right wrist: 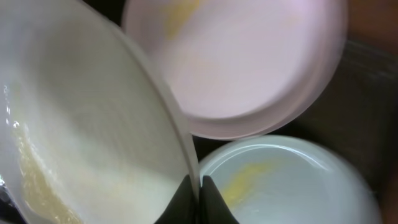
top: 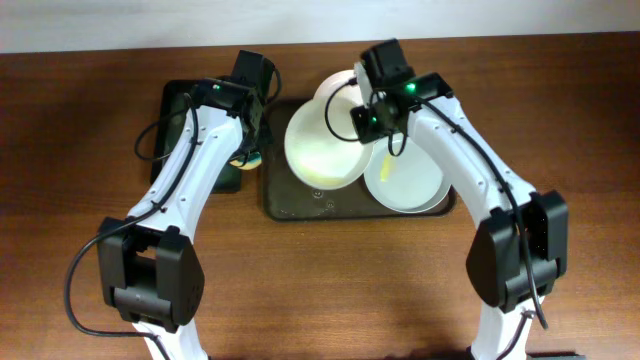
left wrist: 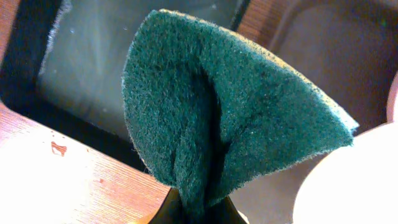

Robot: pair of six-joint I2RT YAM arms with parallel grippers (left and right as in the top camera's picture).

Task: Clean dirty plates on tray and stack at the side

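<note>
White plate [right wrist: 93, 124] in right end effector [right wrist: 198, 185]

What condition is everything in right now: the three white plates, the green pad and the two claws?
Tilted round white plate: raised, yellow-smeared, rim pinched.
Far white plate: not held, yellow smear.
Near white plate: flat on dark brown-grey tray, yellow smear.
Green scouring pad: folded, pinched.
Left gripper: shut on the pad.
Right gripper: shut on the tilted plate's rim.

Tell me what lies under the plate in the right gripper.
Beneath the lifted plate lie the tray, a rear plate and a right-hand plate, partly showing. Their covered parts are hidden.
</note>
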